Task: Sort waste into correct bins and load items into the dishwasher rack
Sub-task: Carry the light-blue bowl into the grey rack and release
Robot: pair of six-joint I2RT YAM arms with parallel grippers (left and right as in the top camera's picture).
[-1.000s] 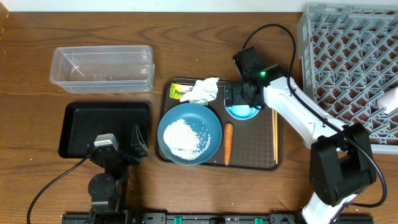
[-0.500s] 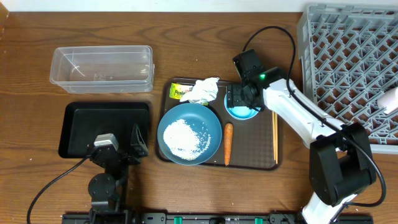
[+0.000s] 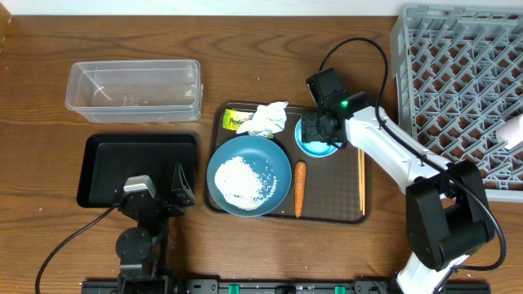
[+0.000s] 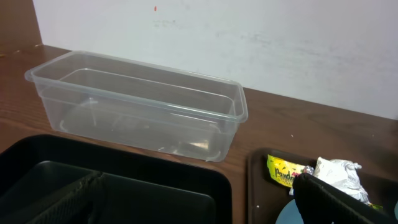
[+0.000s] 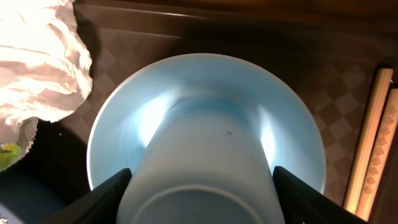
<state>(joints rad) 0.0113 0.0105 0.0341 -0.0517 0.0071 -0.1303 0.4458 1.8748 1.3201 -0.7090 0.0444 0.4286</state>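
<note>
The wooden desk (image 3: 49,33) carries the light-grey dishwasher rack (image 3: 458,90) at two o'clock in the overhead view, with a white cup (image 3: 511,129) at its right edge. The brown serving tray (image 3: 331,188) sits at centre. The clear tub (image 3: 135,64) lies at ten o'clock and the black tray (image 3: 122,163) at eight o'clock, just below it. The left gripper (image 3: 159,194) hangs over the black tray's near edge, its jaws spread wide on nothing. On the serving tray, the dark-blue plate (image 3: 278,159) at seven o'clock holds white rice (image 3: 245,178). The light-blue bowl (image 3: 315,147) is at one o'clock, and the right gripper (image 3: 317,129) holds a light-blue cup over it, one finger on each side of the cup. The crumpled napkin (image 3: 268,117) is at eleven o'clock, overlapping the yellow-green wrapper (image 3: 237,121). The carrot (image 3: 300,188) lies just right of the plate, and the chopsticks (image 3: 361,175) lie along the tray's three o'clock edge.
</note>
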